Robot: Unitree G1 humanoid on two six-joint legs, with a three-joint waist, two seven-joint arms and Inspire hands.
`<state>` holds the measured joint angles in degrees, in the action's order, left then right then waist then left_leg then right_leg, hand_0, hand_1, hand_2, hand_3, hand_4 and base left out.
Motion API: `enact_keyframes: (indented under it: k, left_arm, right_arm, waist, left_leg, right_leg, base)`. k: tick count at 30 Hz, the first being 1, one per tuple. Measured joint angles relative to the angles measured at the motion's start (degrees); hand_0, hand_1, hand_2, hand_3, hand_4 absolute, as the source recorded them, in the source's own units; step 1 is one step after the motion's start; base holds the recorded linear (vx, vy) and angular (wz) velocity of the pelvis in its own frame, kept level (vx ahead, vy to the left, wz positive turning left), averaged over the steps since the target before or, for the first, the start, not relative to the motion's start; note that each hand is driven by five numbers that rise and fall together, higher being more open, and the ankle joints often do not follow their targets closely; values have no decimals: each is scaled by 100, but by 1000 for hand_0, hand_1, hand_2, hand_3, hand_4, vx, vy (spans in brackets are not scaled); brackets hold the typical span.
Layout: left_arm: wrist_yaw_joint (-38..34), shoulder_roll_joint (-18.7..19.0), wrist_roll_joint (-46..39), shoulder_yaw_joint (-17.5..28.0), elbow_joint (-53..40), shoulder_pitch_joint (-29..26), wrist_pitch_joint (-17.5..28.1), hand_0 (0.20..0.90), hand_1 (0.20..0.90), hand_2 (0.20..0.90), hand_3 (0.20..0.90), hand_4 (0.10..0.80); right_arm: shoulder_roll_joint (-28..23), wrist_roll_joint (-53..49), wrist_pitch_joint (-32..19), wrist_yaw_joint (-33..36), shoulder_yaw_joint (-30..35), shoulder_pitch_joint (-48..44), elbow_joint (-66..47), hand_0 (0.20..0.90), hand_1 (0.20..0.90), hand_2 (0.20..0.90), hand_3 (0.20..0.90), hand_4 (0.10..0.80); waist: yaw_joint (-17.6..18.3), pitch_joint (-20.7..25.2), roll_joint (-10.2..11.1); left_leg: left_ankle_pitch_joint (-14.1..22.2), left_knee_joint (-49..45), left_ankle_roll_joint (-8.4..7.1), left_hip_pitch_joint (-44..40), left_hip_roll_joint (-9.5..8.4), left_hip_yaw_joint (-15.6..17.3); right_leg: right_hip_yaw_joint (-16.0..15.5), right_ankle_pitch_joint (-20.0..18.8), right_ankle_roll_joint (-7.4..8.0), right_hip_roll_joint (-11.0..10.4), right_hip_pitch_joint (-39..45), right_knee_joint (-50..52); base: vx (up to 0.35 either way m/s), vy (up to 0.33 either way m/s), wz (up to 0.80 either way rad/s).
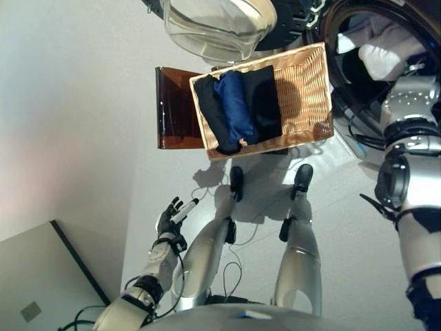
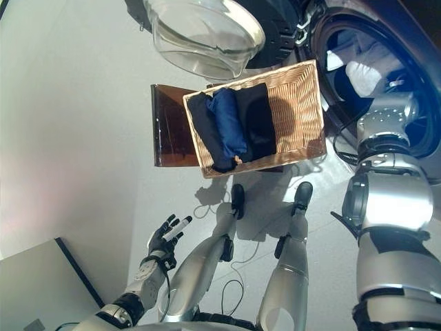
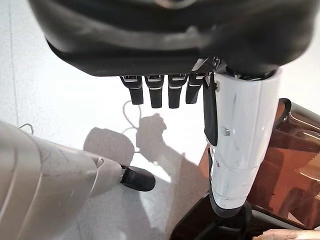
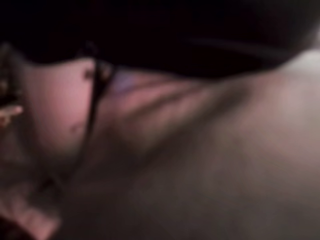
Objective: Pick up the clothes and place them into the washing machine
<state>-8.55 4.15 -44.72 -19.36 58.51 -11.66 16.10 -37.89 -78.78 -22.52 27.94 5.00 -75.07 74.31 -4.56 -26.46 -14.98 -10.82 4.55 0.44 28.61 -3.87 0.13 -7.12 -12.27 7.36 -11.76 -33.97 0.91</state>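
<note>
Pale floor; right arm reaches into the washing machine (image 1: pixel 386 41) beside white cloth (image 1: pixel 389 52), its fingers unseen; folded clothes (image 1: pixel 238 107) remain in the basket (image 1: pixel 310 89); left hand (image 1: pixel 171 217) hangs relaxed, empty

One wicker basket (image 1: pixel 306 83) containing three folded garments: two black garments (image 1: pixel 209 110) (image 1: pixel 264 100) and one blue garment (image 1: pixel 236 103). One white garment (image 1: pixel 386 52) inside one washing machine drum (image 2: pixel 406 103). One brown stool (image 1: pixel 176 110).
</note>
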Motion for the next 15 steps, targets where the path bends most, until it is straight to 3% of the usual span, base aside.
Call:
enact_keyframes:
  k: [2,3,4,15]
  left_arm:
    - [0,-7,-1,1,0,0,8,900,900,900,900,800]
    - [0,-7,-5,1,0,0,11,900,900,900,900,800]
    - [0,-7,-4,1,0,0,14,900,900,900,900,800]
    - [0,-9,-72,3,2,-1,48,900,900,900,900,800]
  right_arm:
    - [-1,-40,-77,-33,11,-3,0,200,200,200,200,300]
    - [0,-63,-112,-32,24,-3,0,326,326,326,326,390]
    - [-1,-72,-154,-48,31,-3,0,900,900,900,900,800]
    - [8,-275,-335,-314,132,-14,-2,900,900,900,900,800]
  waist:
    - [7,0,0]
    - [6,0,0]
    - [7,0,0]
    - [-85,0,0]
  left_leg:
    - [1,0,-1,18,-9,-2]
    - [0,-1,0,28,-9,-1]
    - [0,-1,-1,40,-6,-3]
    - [2,0,-4,77,-9,-3]
  right_leg:
    - [21,18,22,-13,-50,38]
    - [20,18,22,-11,-57,39]
    - [16,25,28,-10,-71,46]
    - [28,112,41,-22,-179,204]
  base:
    - [-23,11,-1]
    - [0,0,0]
    - [0,0,0]
    - [-2,3,0]
